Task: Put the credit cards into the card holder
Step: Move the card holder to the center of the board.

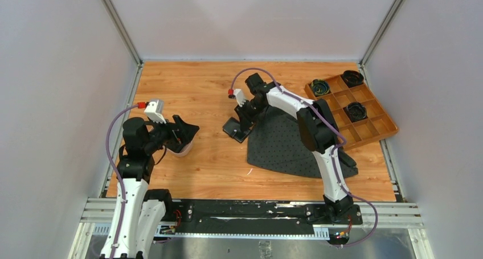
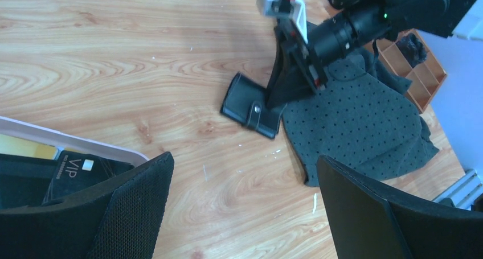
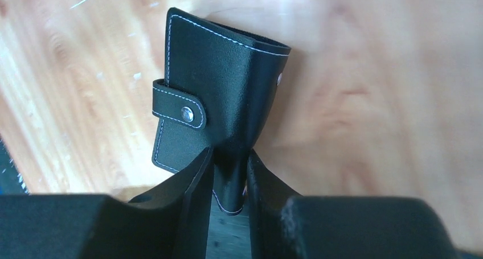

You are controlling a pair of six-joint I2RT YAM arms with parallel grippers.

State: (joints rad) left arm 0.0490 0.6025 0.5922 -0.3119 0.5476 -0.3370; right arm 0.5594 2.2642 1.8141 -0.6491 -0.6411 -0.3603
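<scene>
Near the left edge of the tabletop (image 1: 199,88) the left gripper (image 1: 183,131) hangs spread wide over the pink tray (image 2: 85,144) holding the credit cards (image 2: 80,173), open wood beyond, and mid-table the right gripper (image 3: 229,162) pinches an edge of the snapped card holder (image 3: 211,88) at the left rim of the dark mat (image 1: 285,145)

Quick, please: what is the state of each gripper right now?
Left gripper: open, holding nothing.
Right gripper: closed on one edge of the black wallet.

Black folded card holder (image 3: 211,82) on table (image 2: 114,54); black, gold credit cards (image 2: 80,171) inside pink tray (image 2: 68,140).
</scene>
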